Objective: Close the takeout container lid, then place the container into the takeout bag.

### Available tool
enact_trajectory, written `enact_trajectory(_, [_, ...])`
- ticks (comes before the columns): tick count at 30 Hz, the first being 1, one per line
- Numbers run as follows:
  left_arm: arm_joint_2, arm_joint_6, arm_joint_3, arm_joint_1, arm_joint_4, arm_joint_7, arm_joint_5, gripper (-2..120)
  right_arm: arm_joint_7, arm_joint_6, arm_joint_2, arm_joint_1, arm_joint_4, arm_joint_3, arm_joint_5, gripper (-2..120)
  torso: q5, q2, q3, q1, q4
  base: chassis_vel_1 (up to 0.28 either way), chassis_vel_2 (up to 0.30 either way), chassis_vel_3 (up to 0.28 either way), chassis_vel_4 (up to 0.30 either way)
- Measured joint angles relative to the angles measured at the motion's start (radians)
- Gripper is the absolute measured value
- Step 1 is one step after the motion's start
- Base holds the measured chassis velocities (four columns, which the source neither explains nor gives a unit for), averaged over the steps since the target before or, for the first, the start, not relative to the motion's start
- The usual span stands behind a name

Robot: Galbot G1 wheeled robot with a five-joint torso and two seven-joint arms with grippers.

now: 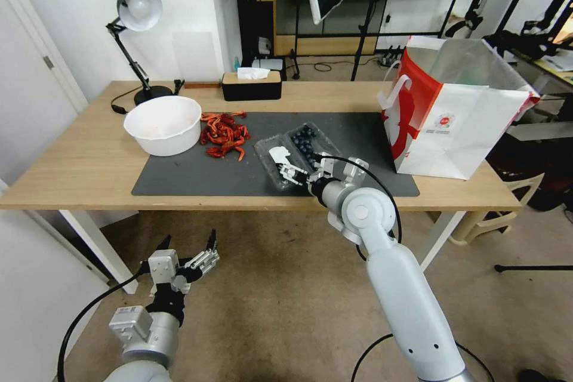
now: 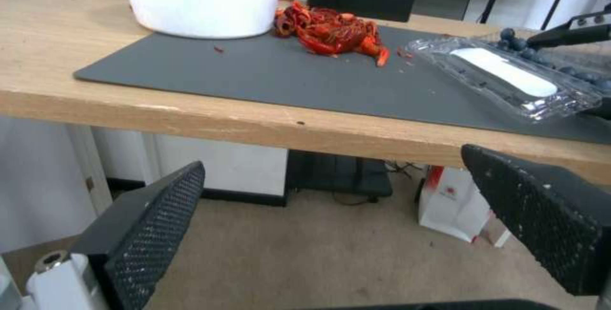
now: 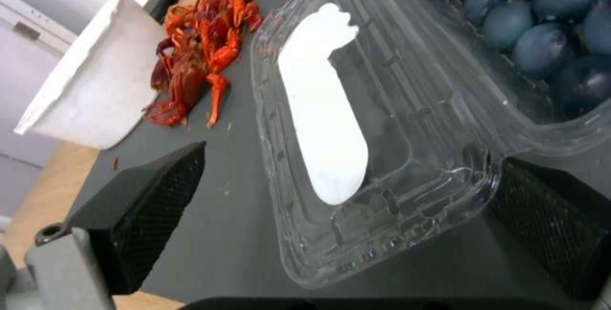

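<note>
Right gripper (image 1: pixel 290 171) jaws spread astride blank-stickered lid (image 3: pixel 356 123); left gripper (image 1: pixel 191 253) jaws spread in front of table (image 1: pixel 71 167).

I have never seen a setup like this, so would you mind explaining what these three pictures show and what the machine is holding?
This is a two-armed robot at a wooden table. The wide picture comes from its head camera, looking down; the other two come from cameras on its wrists, so the black pads at their edges are its own fingers.

On the grey mat lie a white bowl, a heap of red crayfish, and the container of blueberries, lying open with its lid flat beside it. The bag stands to the right.

The right gripper is at the lid's near end, fingers open on either side of it, holding nothing yet. The left gripper is held open in front of the table edge, idle.
</note>
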Motion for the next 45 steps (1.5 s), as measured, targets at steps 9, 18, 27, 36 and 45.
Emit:
enact_trajectory(9, [-0.016, -0.026, 0.009, 0.014, 0.002, 0.000, 0.006, 100, -0.070, 0.008, 0.000, 0.002, 0.015, -0.014, -0.051, 100, 0.0001, 0.000, 0.000, 0.000, 0.0004, 0.000, 0.000, 0.000, 0.000])
enact_trajectory(18, [-0.011, -0.026, -0.010, 0.021, -0.007, 0.007, 0.011, 100, -0.096, 0.024, 0.010, -0.009, 0.056, -0.040, -0.076, 100, 0.0000, 0.000, 0.000, 0.000, 0.0002, 0.000, 0.000, 0.000, 0.000])
enact_trajectory(27, [0.027, -0.031, -0.044, 0.009, 0.011, 0.024, 0.002, 100, -0.088, 0.026, 0.034, -0.003, 0.051, -0.073, -0.080, 100, 0.0000, 0.000, 0.000, 0.000, 0.0002, 0.000, 0.000, 0.000, 0.000])
enact_trajectory(36, [0.031, -0.037, -0.047, 0.006, 0.016, 0.025, -0.001, 100, -0.057, 0.021, 0.060, -0.004, 0.043, -0.095, -0.079, 100, 0.0000, 0.000, 0.000, 0.000, 0.0003, 0.000, 0.000, 0.000, 0.000])
enact_trajectory(45, [0.033, -0.049, -0.047, 0.004, 0.020, 0.027, -0.006, 100, -0.067, 0.023, 0.024, -0.066, 0.140, -0.077, -0.094, 100, 0.0001, 0.000, 0.000, 0.000, 0.0003, 0.000, 0.000, 0.000, 0.000])
